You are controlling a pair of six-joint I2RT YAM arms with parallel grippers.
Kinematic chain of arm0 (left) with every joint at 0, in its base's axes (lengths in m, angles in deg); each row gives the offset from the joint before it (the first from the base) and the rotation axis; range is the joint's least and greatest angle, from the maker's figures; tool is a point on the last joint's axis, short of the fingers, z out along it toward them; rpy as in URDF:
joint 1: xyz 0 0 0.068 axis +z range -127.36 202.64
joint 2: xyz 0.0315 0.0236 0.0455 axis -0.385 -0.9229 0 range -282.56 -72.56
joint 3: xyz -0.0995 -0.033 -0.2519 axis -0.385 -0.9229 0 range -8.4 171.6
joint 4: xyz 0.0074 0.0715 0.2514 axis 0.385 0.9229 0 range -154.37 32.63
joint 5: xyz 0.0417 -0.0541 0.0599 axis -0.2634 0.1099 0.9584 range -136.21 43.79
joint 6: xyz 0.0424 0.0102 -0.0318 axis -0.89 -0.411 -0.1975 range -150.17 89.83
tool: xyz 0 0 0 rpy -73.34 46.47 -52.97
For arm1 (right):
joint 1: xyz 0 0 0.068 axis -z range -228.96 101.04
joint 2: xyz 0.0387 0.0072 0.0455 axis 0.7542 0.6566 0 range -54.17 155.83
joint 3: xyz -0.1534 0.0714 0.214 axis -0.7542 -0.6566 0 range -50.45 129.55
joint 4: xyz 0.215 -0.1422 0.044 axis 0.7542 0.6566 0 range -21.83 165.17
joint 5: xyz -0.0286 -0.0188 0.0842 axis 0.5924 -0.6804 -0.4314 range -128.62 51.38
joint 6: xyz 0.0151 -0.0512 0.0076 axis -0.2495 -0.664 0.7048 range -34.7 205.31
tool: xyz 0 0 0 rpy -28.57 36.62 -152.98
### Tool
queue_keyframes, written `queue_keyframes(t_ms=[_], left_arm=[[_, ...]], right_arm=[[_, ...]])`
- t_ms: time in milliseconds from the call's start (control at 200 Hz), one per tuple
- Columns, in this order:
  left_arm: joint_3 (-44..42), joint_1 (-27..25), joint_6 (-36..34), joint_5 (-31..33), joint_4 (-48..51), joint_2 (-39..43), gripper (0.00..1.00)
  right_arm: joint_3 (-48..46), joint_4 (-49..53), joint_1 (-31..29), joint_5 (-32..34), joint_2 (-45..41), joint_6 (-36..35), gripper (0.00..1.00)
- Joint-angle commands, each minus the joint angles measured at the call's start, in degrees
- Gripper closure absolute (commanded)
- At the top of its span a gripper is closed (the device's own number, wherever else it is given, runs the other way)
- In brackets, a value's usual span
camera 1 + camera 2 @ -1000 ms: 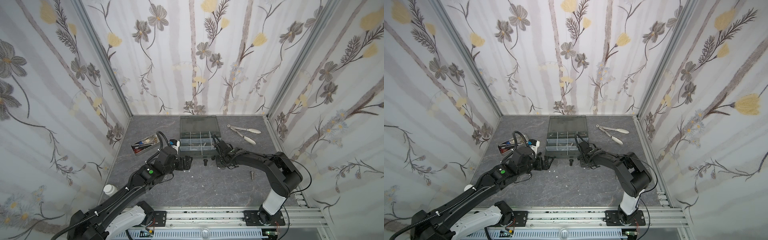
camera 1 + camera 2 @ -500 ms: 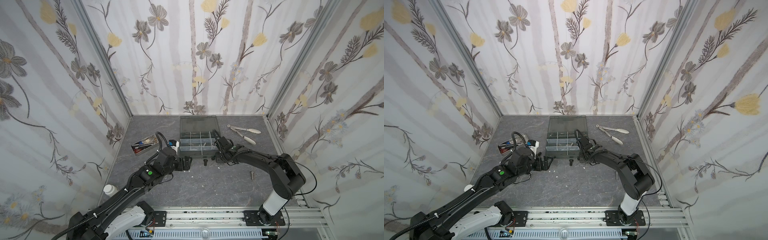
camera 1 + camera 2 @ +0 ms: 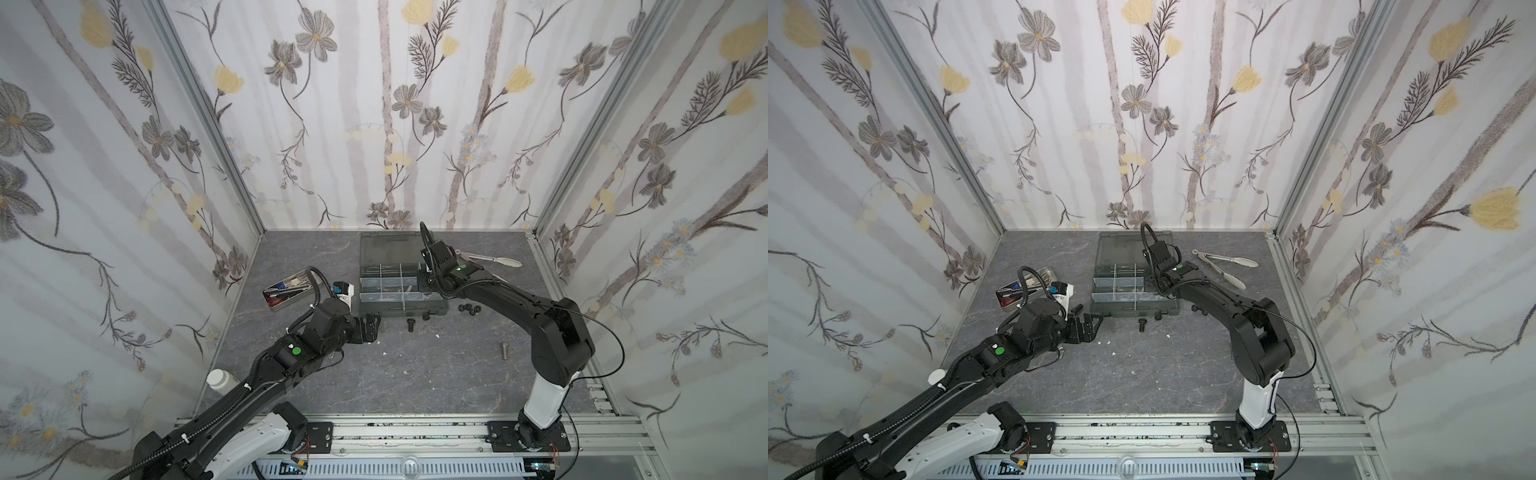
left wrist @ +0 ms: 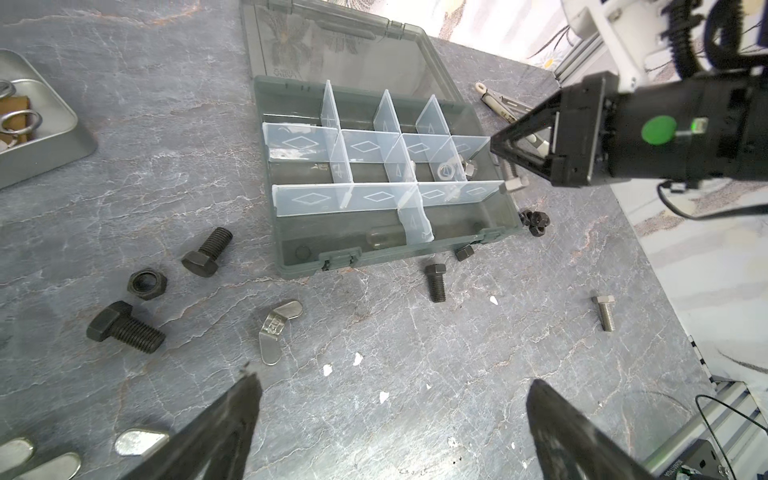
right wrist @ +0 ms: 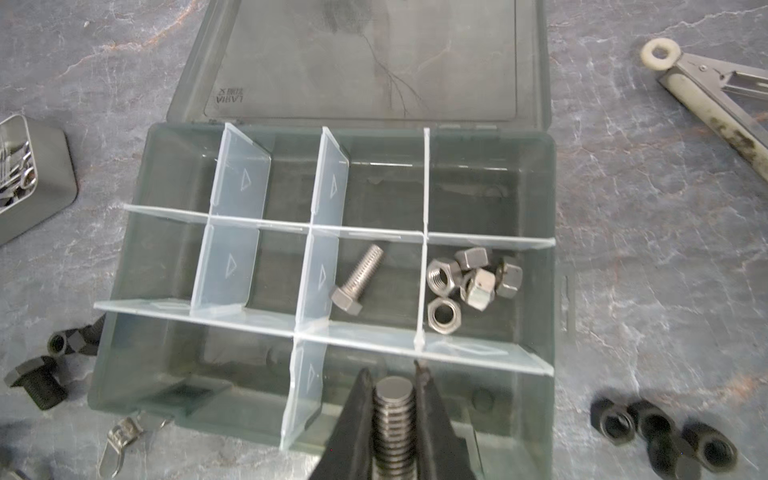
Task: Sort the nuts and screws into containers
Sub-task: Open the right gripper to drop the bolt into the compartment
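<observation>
My right gripper (image 5: 392, 374) is shut on a silver screw (image 5: 394, 411), its thread end pointing out past the fingertips. It hovers over the front right compartment of the grey-green organizer box (image 3: 403, 309). A middle-row compartment holds one silver screw (image 5: 357, 282), and the compartment to its right holds several silver nuts (image 5: 469, 282). My left gripper (image 4: 390, 380) is open and empty above bare table left of the box front. Black screws (image 4: 208, 251) (image 4: 124, 328) (image 4: 435, 282), a black nut (image 4: 147, 284), a wing nut (image 4: 274, 328), a silver screw (image 3: 504, 350) and black nuts (image 3: 469, 308) lie loose.
The box lid (image 3: 390, 247) lies open flat behind the compartments. A metal tray of tools (image 3: 289, 291) stands left of the box. Long tongs (image 3: 490, 259) lie at the back right. A white bottle (image 3: 218, 379) sits by the left wall.
My right gripper has risen from the table by the box's front right corner and moved back over the box with the silver screw. The left arm has moved only slightly.
</observation>
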Motion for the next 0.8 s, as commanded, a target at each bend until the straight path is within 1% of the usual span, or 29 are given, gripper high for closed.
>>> queue_keyframes(t_ms=[0, 140, 285, 415, 565, 654, 794], left_arm=[[-0.37, 0.09, 0.59, 1.84, -0.56, 0.74, 0.00], [-0.65, 0.13, 0.23, 2.70, 0.57, 1.61, 0.00], [-0.99, 0.13, 0.42, 3.07, 0.70, 2.00, 0.00], [-0.98, 0.13, 0.40, 3.07, 0.57, 1.62, 0.00], [-0.47, 0.13, 0.51, 2.62, 0.55, 1.19, 0.00], [0.14, 0.13, 0.48, 2.08, 0.50, 0.98, 0.00], [1.04, 0.10, 0.39, 0.84, 0.02, 0.02, 0.00]], right_arm=[[4.42, -0.87, 0.51, -3.02, 4.35, -0.68, 0.89], [8.75, -1.43, 1.34, -5.55, 9.34, -0.64, 0.89], [11.25, -1.84, 2.23, -7.45, 12.82, -0.51, 0.88], [11.53, -2.10, 2.90, -8.91, 14.47, -0.23, 0.79], [11.27, -2.05, 3.14, -9.05, 14.40, -0.31, 0.57], [11.10, -1.96, 3.12, -8.88, 13.12, -0.32, 0.52], [9.48, -1.68, 3.17, -9.29, 8.98, -0.31, 0.49]])
